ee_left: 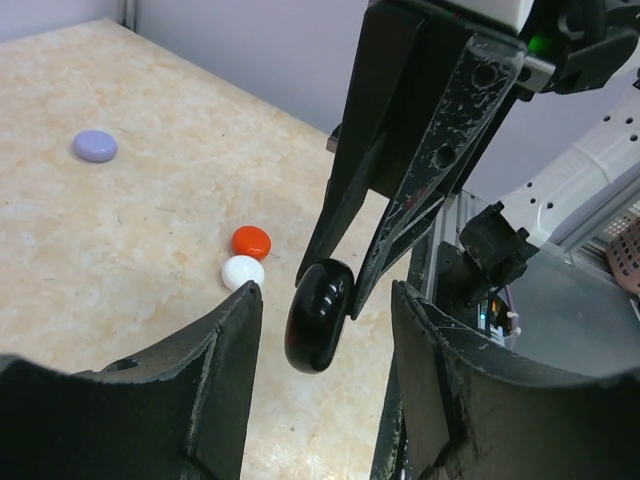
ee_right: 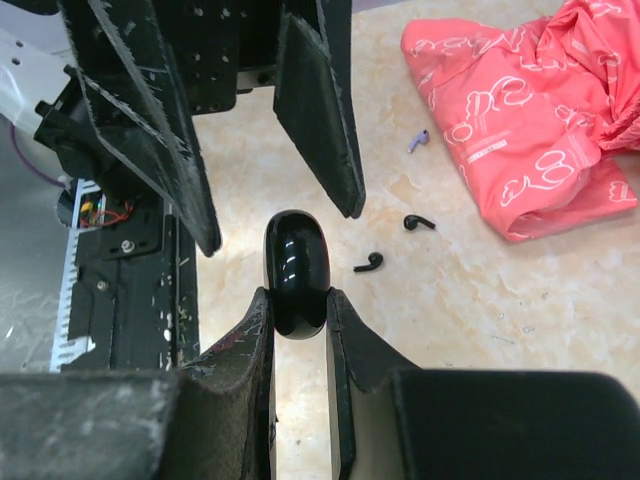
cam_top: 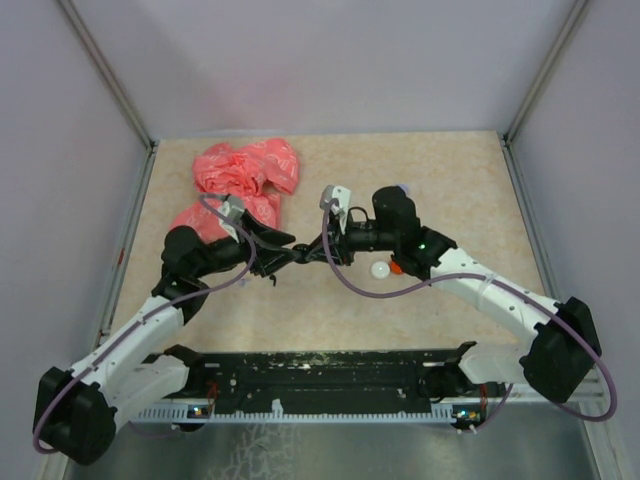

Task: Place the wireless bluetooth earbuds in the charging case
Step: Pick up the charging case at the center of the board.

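The charging case [ee_right: 296, 262] is a glossy black oval, lid closed, held on edge above the table. My right gripper [ee_right: 298, 300] is shut on its lower end. My left gripper [ee_left: 325, 305] faces it and is open, one jaw on each side of the case [ee_left: 318, 318] without touching it. In the top view the two grippers meet at the case [cam_top: 300, 254] in mid-table. Two black earbuds [ee_right: 369, 264] [ee_right: 419, 222] lie on the table beyond the case. A pale purple earbud [ee_right: 418, 141] lies farther off near the pink cloth.
A crumpled pink cloth [cam_top: 240, 185] lies at the back left. Small round discs sit on the table: red [ee_left: 251, 241], white [ee_left: 243, 271] and pale purple [ee_left: 95, 146]. Walls enclose the table on three sides.
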`<state>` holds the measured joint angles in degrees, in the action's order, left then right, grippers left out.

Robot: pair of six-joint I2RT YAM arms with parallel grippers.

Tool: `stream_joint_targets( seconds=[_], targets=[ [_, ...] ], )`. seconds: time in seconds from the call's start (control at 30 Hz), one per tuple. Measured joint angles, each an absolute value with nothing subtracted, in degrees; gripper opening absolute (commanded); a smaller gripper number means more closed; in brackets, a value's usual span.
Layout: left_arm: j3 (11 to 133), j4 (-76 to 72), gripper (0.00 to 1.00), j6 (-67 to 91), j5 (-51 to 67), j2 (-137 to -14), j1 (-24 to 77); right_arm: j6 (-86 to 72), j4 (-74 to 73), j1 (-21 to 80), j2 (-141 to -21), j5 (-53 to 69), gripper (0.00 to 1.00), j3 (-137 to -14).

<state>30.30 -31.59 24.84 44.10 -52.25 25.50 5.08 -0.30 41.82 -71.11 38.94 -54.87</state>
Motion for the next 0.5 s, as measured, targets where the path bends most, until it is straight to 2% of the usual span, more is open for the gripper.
stream_joint_targets(
  seconds=[0.5],
  targets=[
    [31.3,-30.9,0.30,23.5,50.5,-57.4,25.5,9.0,-8.9,41.8,-71.1,39.2,0.00,-58.3]
  ],
)
